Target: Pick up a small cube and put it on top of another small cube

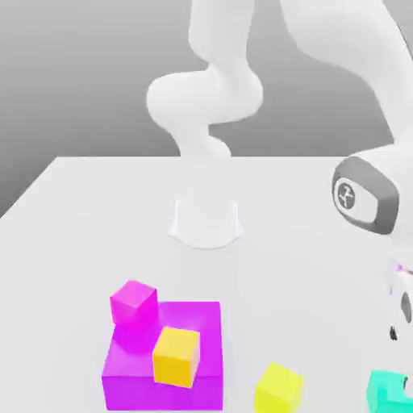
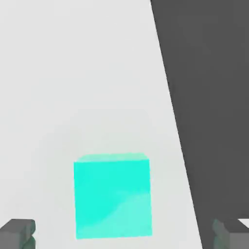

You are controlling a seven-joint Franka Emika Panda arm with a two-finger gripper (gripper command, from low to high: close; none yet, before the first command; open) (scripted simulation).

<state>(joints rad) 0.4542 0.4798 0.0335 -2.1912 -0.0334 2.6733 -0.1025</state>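
My claw (image 2: 124,234): fingers wide apart, nothing between them clamped. Teal cube (image 2: 113,198) just ahead of my fingertips, on white table (image 2: 73,73), flat-faced, sharp-edged, plain. Table edge beside it in hand view, dark floor (image 2: 209,97) beyond. Exterior view adds smooth yellow cube (image 1: 279,390), then glossy magenta block (image 1: 164,393) bearing orange cube (image 1: 177,356) and pink cube (image 1: 134,305).

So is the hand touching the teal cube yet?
Apart. The hand view shows it: the open hand's two fingers stand either side of the teal cube, with bare table between each finger and the cube.
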